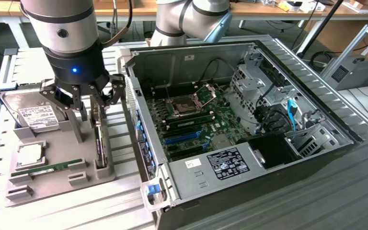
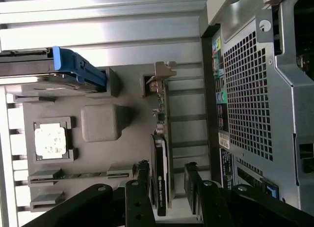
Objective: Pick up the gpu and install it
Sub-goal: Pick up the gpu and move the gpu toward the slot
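The gpu (image 1: 98, 141) is a thin dark card with a pale metal bracket. It stands on edge in a slot of the grey holder tray (image 1: 56, 184), beside the open computer case (image 1: 312, 139). My gripper (image 1: 89, 109) hangs right over the card's upper end, open. In the wrist view the gpu (image 2: 161, 138) runs between the two black fingers (image 2: 142, 180), one on each side with a gap to the card. Inside the case, the motherboard's blue card slot (image 1: 184, 138) lies bare.
The tray also holds a hard drive (image 1: 34, 115) with a blue handle (image 2: 73, 67), a square processor (image 1: 29, 155) and a green memory stick (image 1: 50, 168). The case's perforated rear wall (image 2: 250, 89) stands close beside the gpu. The slatted metal table (image 1: 312, 201) surrounds everything.
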You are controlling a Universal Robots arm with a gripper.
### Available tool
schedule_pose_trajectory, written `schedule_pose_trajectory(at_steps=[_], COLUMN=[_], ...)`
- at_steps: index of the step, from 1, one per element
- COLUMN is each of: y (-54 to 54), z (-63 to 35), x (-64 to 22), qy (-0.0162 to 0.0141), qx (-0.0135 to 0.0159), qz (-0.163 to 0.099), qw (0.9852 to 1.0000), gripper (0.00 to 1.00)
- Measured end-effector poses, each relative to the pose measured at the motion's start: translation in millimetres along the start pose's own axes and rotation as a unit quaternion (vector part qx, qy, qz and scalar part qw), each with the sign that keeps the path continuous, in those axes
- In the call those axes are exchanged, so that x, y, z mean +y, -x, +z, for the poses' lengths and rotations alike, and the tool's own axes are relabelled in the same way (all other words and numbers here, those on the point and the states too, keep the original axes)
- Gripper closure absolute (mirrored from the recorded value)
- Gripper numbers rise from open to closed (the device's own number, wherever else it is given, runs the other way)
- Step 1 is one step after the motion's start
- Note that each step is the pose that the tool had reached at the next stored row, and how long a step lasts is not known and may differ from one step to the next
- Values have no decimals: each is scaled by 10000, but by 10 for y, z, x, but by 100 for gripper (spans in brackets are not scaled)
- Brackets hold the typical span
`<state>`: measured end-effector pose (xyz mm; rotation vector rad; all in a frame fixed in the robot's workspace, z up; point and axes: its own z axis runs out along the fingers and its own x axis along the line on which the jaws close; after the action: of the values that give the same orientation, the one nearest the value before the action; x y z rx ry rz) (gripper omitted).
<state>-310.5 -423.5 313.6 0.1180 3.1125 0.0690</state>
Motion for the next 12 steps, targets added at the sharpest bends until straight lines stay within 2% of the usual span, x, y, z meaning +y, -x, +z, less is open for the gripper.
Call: schedule_pose_trajectory(at_steps=[9, 12], y=[-1, 4], z=[20, 18], x=[-1, -64], qy=[0, 1], qx=[0, 0], qz=[0, 0], qw=[10000, 10000], gripper=[58, 58])
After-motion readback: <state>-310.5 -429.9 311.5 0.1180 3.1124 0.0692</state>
